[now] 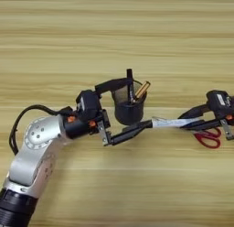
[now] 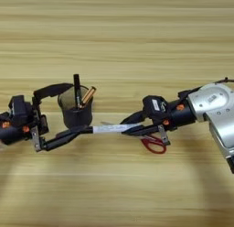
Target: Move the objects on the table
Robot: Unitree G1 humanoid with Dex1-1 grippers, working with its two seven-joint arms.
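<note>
A black mesh pen cup (image 1: 129,112) with a black pen and a gold pen (image 1: 142,88) stands mid-table. My left gripper (image 1: 137,104) is open and straddles it: one finger curves behind the rim, and the other lies in front of the base, along the marker's black cap. The slim white marker (image 2: 112,128) runs right from the cup. My right gripper (image 2: 128,126) is shut on its right end. Red-handled scissors (image 2: 154,145) lie on the table (image 1: 114,29) just beneath the right gripper, their blades hidden by its fingers.
My left arm's silver forearm (image 1: 39,143) comes in from the lower left, with a black cable looping beside it. The right arm's silver body (image 2: 212,105) comes in from the right edge.
</note>
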